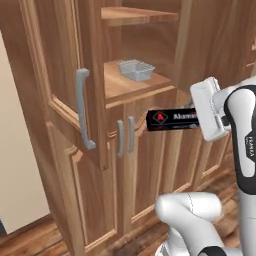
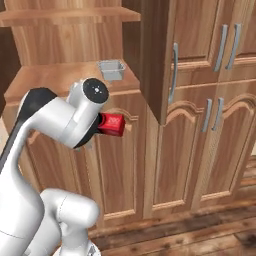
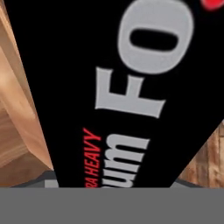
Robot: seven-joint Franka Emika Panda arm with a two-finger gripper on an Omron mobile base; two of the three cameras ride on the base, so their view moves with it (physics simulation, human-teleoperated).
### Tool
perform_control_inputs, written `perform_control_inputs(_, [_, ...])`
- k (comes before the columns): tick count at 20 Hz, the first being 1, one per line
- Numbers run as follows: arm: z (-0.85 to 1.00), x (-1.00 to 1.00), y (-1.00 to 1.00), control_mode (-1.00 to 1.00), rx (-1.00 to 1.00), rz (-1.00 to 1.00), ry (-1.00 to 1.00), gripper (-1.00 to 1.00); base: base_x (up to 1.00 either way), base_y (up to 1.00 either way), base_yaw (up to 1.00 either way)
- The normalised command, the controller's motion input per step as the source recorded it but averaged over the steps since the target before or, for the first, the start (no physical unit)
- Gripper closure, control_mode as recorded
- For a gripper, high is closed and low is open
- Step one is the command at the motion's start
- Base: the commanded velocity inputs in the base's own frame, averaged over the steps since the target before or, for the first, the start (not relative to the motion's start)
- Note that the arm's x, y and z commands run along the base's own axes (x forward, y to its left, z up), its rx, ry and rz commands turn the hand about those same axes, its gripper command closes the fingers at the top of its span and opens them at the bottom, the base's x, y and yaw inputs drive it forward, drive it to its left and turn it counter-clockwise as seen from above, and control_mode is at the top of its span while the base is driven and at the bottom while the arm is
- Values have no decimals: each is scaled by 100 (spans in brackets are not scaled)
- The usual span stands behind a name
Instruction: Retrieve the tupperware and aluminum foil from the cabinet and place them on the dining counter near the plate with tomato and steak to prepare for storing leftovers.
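Note:
The aluminum foil [image 1: 170, 119], a long black carton with a red logo and white lettering, hangs level in the air in front of the cabinet [image 1: 150, 160]. My gripper [image 1: 201, 118] is shut on it, its fingers hidden by the carton. The carton's red end [image 2: 113, 125] pokes out past my arm, and its black face [image 3: 113, 87] fills the hand view. The tupperware [image 1: 136, 70] [image 2: 112, 69], translucent grey-white, sits upright on the open shelf above and behind the foil. The dining counter, plate, tomato and steak are out of view.
The upper cabinet door [image 1: 60, 75] stands open toward me with its grey bar handle [image 1: 83, 109]; in the right base view its edge [image 2: 154, 60] juts out right of the shelf. Lower doors [image 2: 220, 145] are closed. The wooden floor [image 2: 200, 230] lies below.

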Motion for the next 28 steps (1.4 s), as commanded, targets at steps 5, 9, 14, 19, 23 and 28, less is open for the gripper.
perform_control_inputs(5, [0, 0, 0, 100, 0, 0, 0, 100, -10, 0, -55])
perform_control_inputs(9, [0, 0, 0, 100, 0, 0, 0, 100, -1, -16, -67])
perform_control_inputs(14, [0, 0, 0, 100, 0, 0, 0, 100, -5, 0, -83])
perform_control_inputs(19, [0, 0, 0, 100, 0, 0, 0, 100, -12, 2, -82])
perform_control_inputs(23, [0, 0, 0, 100, 0, 0, 0, 100, -20, 10, -80])
perform_control_inputs(28, [0, 0, 0, 100, 0, 0, 0, 100, -2, 37, -73])
